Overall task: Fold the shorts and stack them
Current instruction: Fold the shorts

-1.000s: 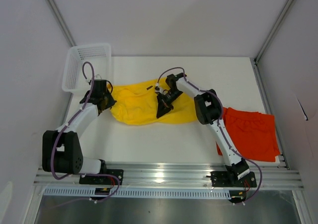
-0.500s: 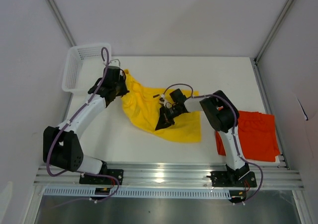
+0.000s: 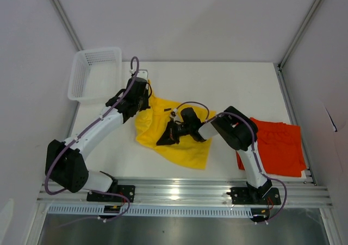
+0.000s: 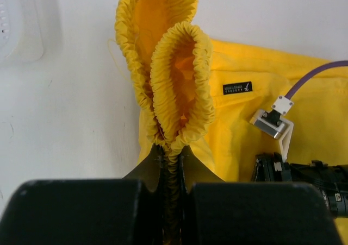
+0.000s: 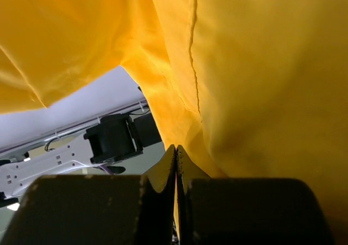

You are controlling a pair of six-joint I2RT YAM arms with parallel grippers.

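The yellow shorts (image 3: 187,147) lie crumpled at the table's middle, partly lifted. My left gripper (image 3: 145,94) is shut on their gathered elastic waistband (image 4: 179,82) at the far left corner. The black logo (image 4: 237,88) shows beside it. My right gripper (image 3: 163,140) is shut on a thin edge of the yellow fabric (image 5: 244,66) at the near left side. The orange-red shorts (image 3: 277,146) lie flat at the right edge of the table, away from both grippers.
A white mesh basket (image 3: 93,74) stands at the far left corner, just left of my left arm. The right arm's cable (image 3: 190,105) loops over the yellow fabric. The metal rail (image 3: 179,193) runs along the near edge.
My left gripper has carried the waistband from the left side towards the far middle. My right gripper has pulled its edge of fabric nearer and leftward. The yellow shorts have turned and bunched.
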